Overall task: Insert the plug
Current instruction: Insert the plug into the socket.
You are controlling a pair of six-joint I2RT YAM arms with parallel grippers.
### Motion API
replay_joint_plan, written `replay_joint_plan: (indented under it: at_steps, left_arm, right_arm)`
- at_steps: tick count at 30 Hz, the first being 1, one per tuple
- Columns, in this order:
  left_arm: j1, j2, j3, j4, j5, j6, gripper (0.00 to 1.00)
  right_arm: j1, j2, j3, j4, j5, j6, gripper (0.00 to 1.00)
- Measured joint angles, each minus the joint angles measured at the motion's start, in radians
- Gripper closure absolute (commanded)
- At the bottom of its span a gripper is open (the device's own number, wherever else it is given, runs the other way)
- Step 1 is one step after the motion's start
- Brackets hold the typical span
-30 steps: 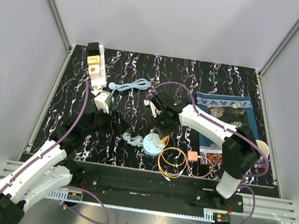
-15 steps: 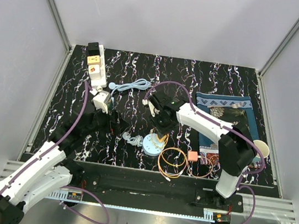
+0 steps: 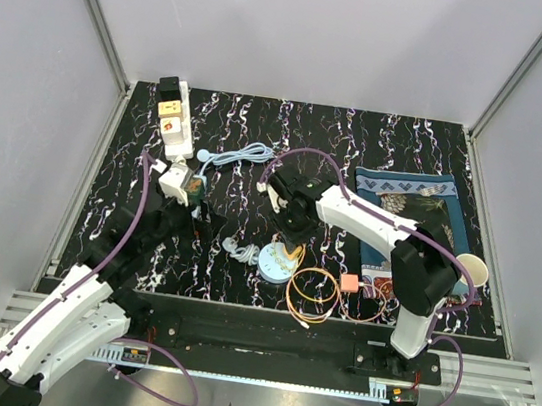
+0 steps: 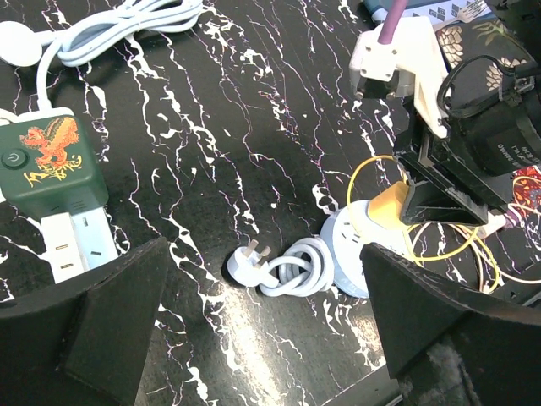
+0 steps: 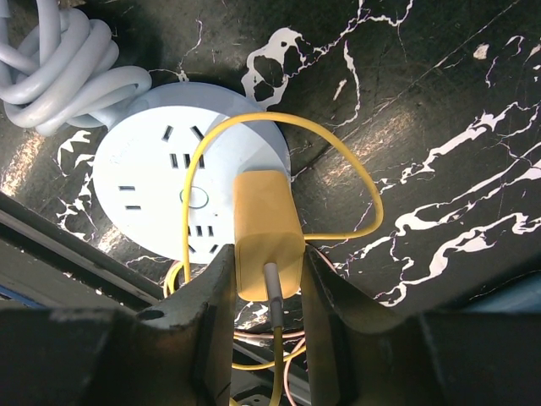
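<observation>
Leftward and toward the far side the left arm has swung since a second ago, so the left gripper (image 4: 264, 249) now hangs to the left of the round socket hub (image 3: 278, 263); the right arm has edged the same way by a little, while the hub has stayed put; two arms and two grippers are in view.

One yellow plug (image 5: 266, 245) is pinched between the two fingers (image 5: 215, 296) of the right gripper (image 5: 265, 279); it sits over the hub's right rim, beside the slots on the hub's face; whether its pins are in cannot be told; one thin yellow lead (image 5: 338, 182) loops from it across the hub.

The left gripper's fingers stand wide apart with nothing between them.

One coiled white cable (image 4: 296, 269) touches the hub's left side and ends in one white three-pin plug (image 4: 249, 258); one green-faced adapter (image 4: 51, 165) lies farther left of the hub; one long white power strip (image 3: 174, 119) lies beyond that, well apart from the hub.

Just right of the hub lie orange wire loops (image 3: 314, 290) and one pink block (image 3: 349, 283); one blue mat (image 3: 413, 198) and one paper cup (image 3: 474, 267) sit farther right.
</observation>
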Motion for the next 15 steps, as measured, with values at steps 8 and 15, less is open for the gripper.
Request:
replay_joint_plan:
  at_steps: [8,15]
  left_arm:
    - [0.0,-0.016,0.0,0.0,-0.05,0.004,0.01]
    - [0.0,-0.068,0.0,0.0,-0.11,0.006,0.01]
  right_arm:
    - [0.048,0.039,0.047,-0.042,0.078,0.027,1.0]
    - [0.097,0.087,0.09,-0.088,0.163,0.061,1.0]
